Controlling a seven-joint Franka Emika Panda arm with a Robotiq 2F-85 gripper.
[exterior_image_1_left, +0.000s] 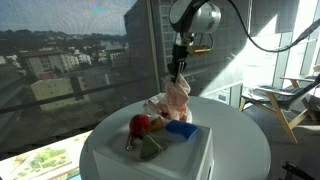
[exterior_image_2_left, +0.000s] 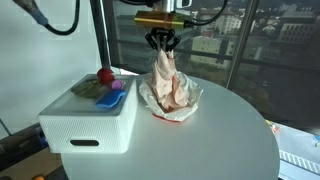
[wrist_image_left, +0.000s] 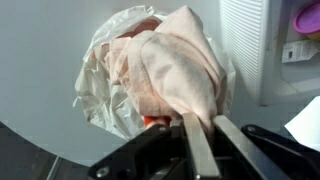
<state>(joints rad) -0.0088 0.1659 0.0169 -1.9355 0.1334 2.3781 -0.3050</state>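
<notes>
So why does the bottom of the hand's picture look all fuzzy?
In the wrist view the black hand is right against the camera, so it blurs; the soft pale pink cloth it pinches looks sharper. In an exterior view daylight from the windows makes the round white table glow.

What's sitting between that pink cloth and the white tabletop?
A crumpled white plastic bag lies under the pink cloth, resting on the table. It shows in an exterior view and, spread around the cloth, in the wrist view.

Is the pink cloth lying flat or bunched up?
Bunched up. The gripper pinches the top of the pink cloth, so it stands in a tall peak over the crinkly white wrapper.
</notes>
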